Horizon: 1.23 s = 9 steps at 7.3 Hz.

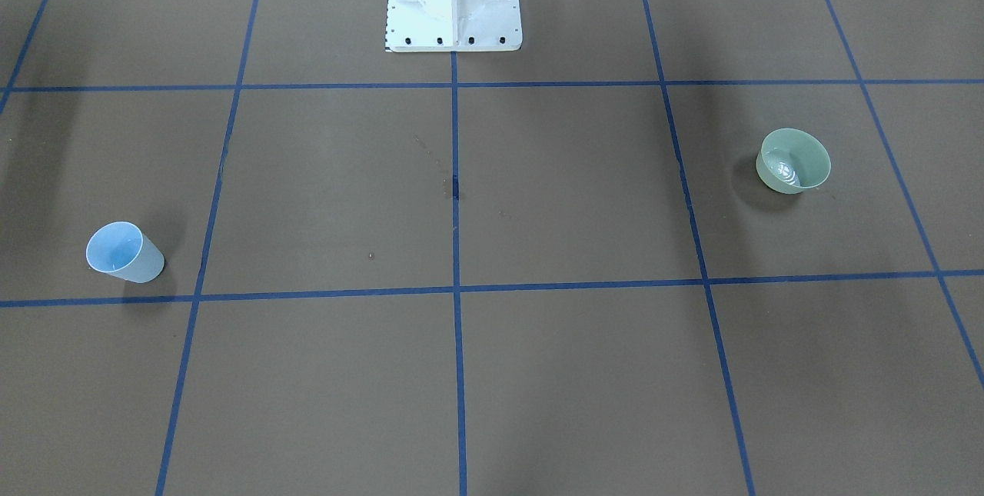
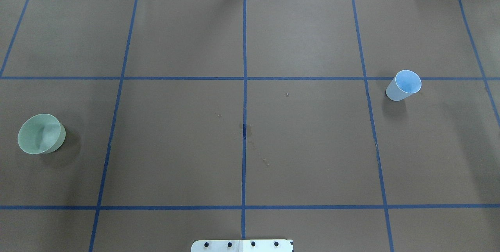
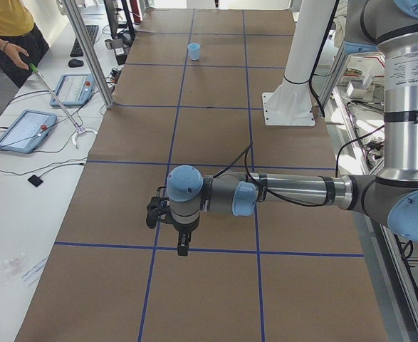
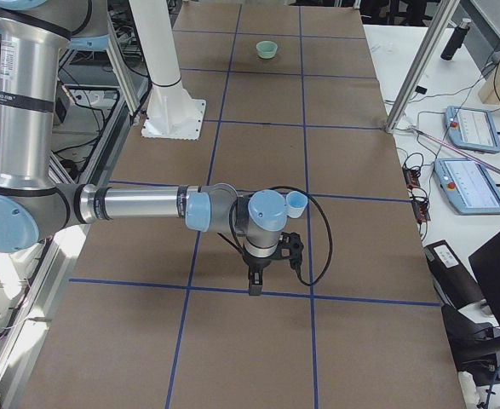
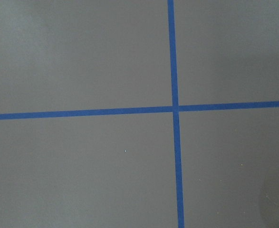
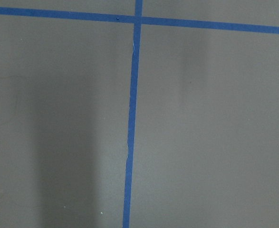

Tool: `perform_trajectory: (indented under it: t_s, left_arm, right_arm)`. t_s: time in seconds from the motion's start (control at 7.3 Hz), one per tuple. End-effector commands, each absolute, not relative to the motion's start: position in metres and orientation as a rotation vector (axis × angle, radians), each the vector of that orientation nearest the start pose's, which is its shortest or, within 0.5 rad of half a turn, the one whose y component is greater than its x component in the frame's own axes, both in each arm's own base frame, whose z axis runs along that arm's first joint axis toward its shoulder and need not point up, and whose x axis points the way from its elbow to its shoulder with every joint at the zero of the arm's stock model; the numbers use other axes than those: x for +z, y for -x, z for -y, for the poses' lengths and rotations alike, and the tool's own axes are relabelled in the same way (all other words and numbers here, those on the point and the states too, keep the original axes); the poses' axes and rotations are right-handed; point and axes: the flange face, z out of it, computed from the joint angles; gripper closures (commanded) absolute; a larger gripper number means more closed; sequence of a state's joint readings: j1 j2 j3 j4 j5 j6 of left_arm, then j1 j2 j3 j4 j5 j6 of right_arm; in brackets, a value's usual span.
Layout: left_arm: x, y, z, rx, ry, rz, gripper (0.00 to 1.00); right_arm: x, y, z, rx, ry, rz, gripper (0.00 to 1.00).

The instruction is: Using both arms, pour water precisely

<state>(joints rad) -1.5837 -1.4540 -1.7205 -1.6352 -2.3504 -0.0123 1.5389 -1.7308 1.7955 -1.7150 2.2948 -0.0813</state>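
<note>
While the grey-silver left arm [image 3: 294, 191] and right arm [image 4: 139, 204] stretch low over the brown paper-covered bench [image 2: 304, 146], the left gripper [image 3: 183, 244] and right gripper [image 4: 255, 285] hang pointing down near blue tape lines [image 2: 244, 68]; whether either is open or closed cannot be told. At the overhead frame's left edge stands a pale green plastic bowl [image 2: 41, 133], the water [image 1: 784, 171] glinting inside it. A light blue plastic cup [image 2: 404, 84] stands upright near the right edge, well apart, by a horizontal tape line.
</note>
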Motion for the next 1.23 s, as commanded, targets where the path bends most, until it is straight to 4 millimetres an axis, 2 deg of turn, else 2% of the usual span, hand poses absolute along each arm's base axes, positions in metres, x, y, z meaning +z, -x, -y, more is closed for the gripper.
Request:
perform_trajectory:
  t_s: [0.0, 0.55, 0.82, 1.1]
  left_arm:
    - [0.624, 0.069, 0.447, 0.020, -0.106, -0.780, 0.00]
    - [0.613, 0.068, 0.451, 0.027, -0.127, -0.775, 0.00]
    - [0.599, 0.067, 0.464, 0.042, -0.162, -0.775, 0.00]
    - [0.597, 0.067, 0.481, 0.062, -0.212, -0.773, 0.00]
  right_arm:
    - [0.637, -0.054, 0.421, -0.081, 0.054, 0.725, 0.00]
    - [0.628, -0.053, 0.424, -0.088, 0.035, 0.734, 0.00]
    - [0.607, -0.052, 0.447, -0.103, -0.008, 0.734, 0.00]
    - [0.598, -0.049, 0.457, -0.119, -0.030, 0.758, 0.00]
